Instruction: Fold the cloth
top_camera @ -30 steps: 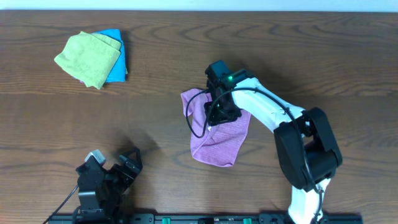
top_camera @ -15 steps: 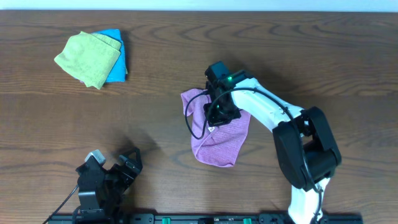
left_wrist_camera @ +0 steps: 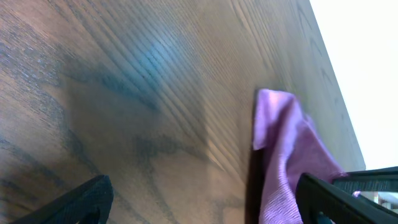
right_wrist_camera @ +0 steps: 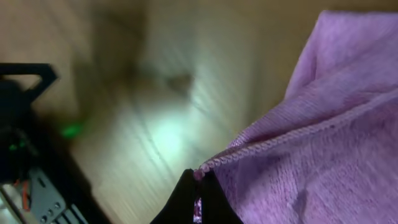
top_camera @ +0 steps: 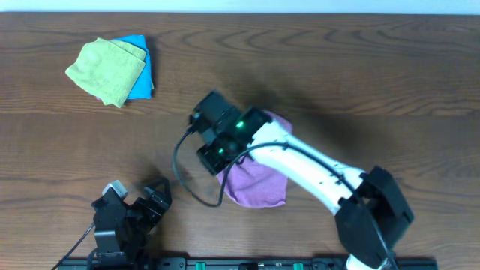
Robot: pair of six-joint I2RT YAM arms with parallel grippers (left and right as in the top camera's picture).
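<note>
Right gripper (right_wrist_camera: 198,198) is pinching the cloth (top_camera: 259,186). Its fingers (right_wrist_camera: 186,202) are pressed together on the stitched hem, clearest in the right wrist view. The lilac fabric is running up and to the right from the pinch in loose folds.

Overhead, the cloth is sitting bunched around the middle of the surface (top_camera: 390,67), a bit toward the near edge. The right arm is lying across it, so most of it is hidden. A rounded lobe is showing on the near side of the arm and a small bit on the far side.

Left gripper (top_camera: 152,199) is parking near the near-left corner with its fingers (left_wrist_camera: 87,196) standing wide apart, holding nothing. It is sitting well apart from the cloth. Its wrist camera is catching one edge of the cloth rising off the wood.

A green cloth (top_camera: 105,71) is lying on top of a blue cloth (top_camera: 140,79) near the far-left corner, both folded, well apart from both arms.
</note>
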